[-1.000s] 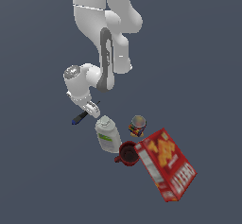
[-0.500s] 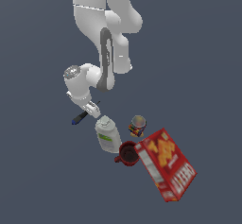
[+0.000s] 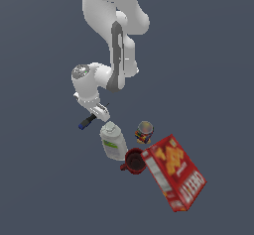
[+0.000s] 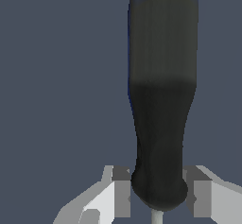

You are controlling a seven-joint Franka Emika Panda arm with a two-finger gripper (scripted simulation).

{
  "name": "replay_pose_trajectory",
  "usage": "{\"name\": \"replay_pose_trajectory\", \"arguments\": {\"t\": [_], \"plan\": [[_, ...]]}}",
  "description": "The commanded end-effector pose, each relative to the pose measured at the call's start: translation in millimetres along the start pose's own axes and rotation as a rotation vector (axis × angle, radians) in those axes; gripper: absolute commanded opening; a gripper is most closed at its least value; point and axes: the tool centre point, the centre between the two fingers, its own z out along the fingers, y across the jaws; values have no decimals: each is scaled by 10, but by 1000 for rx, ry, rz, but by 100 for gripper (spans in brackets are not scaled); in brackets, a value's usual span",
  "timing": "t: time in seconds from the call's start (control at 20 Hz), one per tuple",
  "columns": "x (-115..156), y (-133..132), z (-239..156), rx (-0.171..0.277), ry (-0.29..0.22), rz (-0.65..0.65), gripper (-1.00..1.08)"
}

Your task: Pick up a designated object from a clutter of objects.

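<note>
On my wrist feed the gripper sits low over the screwdriver, with one pad on either side of the narrow end of the black handle. The pads look to be touching the handle, pinching it. The handle runs straight away from the gripper, black along most of its length with blue at the far tip, and a thin pale shaft shows between the fingers.

On the exterior feed, going left to right, I see the screwdriver first, its blue end poking out just beyond the gripper on the exterior view's left, held by the gripper. Just past the gripper on the other side stands the white bottle, close but apart from the fingers. Further from the gripper comes the dark red mug, tucked against the bottle's base, then the small multicoloured can, and farthest off the large red cracker box, tilted beside the mug.
</note>
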Motion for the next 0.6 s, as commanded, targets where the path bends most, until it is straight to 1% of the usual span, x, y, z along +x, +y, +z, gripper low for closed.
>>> {"name": "replay_pose_trajectory", "arguments": {"t": [0.0,0.55], "plan": [[-69,-100,-103,1,1,-1,-100],[-512,-693,-722,0,1,0,-100]]}}
